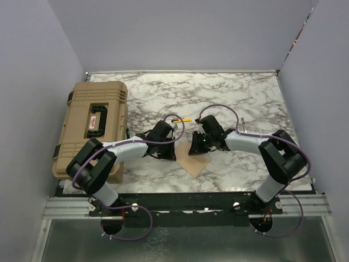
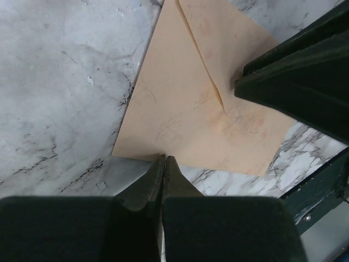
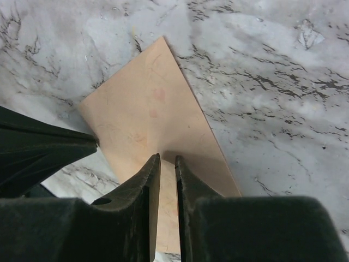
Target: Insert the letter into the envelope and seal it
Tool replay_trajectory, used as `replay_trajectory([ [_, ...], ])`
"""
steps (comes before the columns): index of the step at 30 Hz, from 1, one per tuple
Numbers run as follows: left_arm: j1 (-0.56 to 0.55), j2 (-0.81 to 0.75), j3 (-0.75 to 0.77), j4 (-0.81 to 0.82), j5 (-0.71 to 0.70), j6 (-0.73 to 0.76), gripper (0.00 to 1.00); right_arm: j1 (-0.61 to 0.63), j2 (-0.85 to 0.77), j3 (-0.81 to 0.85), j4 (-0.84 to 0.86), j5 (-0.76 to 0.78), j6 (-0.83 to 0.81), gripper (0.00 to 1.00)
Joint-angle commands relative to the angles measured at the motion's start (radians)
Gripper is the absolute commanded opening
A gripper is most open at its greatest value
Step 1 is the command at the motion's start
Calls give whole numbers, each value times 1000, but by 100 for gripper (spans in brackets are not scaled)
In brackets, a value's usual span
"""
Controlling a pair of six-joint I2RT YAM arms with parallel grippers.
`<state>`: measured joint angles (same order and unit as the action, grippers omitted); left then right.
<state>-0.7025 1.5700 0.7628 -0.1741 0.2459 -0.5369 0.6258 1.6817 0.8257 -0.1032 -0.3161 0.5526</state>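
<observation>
Envelope (image 1: 195,165) work looks almost finished, I think. The big marble table (image 1: 245,98) holds a tan hard case (image 1: 92,125) over at 9 o'clock. The two arms reach in and meet near the middle. The envelope lies flat between them, toward 6 o'clock, close to the near edge. I see no loose letter in any view. Faint pink marks show on the tan paper, so my guess is that the letter is inside. The pointed flap (image 2: 218,46) is folded down flat, so the envelope looks closed. What may be left is pushing the flap so it sticks, and I cannot tell if it is stuck yet. The right gripper (image 3: 167,161) has its two fingers nearly together, with just a thin slit between them. It holds nothing, and its tips are down on the envelope by the flap's point. The left gripper (image 2: 164,162) is squeezed closed and holds nothing. Its tip touches the envelope's edge. A little orange stick (image 1: 184,119) lies at 12 o'clock from the envelope, apart from it.
</observation>
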Motion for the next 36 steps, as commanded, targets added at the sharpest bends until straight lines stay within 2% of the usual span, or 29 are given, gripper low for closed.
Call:
replay_trajectory([
  [1, 46, -29, 68, -19, 71, -30, 0, 64, 0, -14, -96, 226, -80, 24],
  [5, 82, -21, 124, 4, 111, -41, 0, 107, -6, -20, -106, 305, -119, 27],
  [11, 89, 105, 195, 103, 172, -73, 0, 153, -10, -13, -106, 385, -138, 18],
  [16, 89, 190, 213, 165, 184, -93, 0, 164, -41, -25, -85, 392, -138, 15],
  [24, 92, 261, 172, 170, 154, -80, 0, 166, -100, -23, -63, 377, -135, 16],
  [32, 106, 261, 120, 193, 155, -124, 0, 168, -23, 76, -118, 391, -87, 14],
  [36, 111, 260, 99, 189, 164, -135, 0, 187, 31, 150, -161, 427, -70, 18],
])
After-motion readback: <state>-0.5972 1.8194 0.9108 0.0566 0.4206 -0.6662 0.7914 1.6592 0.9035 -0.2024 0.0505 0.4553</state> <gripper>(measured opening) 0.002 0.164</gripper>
